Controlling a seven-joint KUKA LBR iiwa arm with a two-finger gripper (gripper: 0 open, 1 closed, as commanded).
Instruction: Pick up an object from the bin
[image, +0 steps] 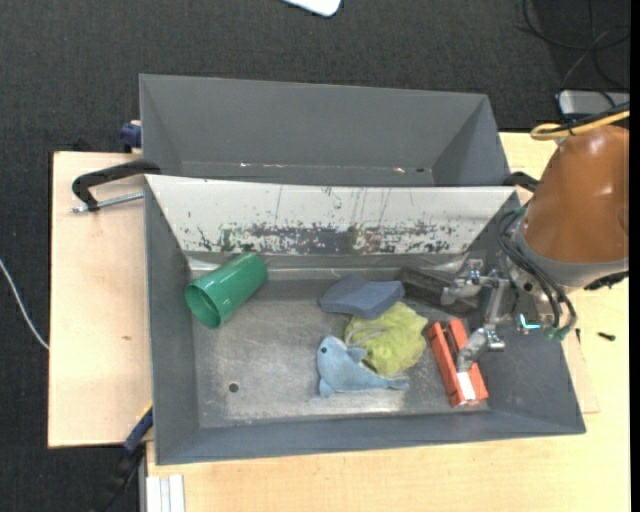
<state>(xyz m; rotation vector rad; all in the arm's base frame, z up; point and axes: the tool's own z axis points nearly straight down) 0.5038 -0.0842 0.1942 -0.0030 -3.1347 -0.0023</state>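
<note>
Step in hand, as we judge it: approach, nothing lifted.
- Gripper: at 3 o'clock in the bin, low over the bar; open or closed, we cannot tell.
- Orange-red bar: at 4 o'clock.
- Yellow-green cloth: just beside the bar, at its 9 o'clock.

Next move calls for straddling the bar only, clear of the cloth.

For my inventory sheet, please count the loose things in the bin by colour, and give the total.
Green: 1, the cup
Dark blue: 1, the flat pad
Yellow-green: 1, the crumpled cloth
Light blue: 1, the soft piece
Orange-red: 1, the long bar
Black-brown: 1, the piece beside the pad
Total: 6
</note>
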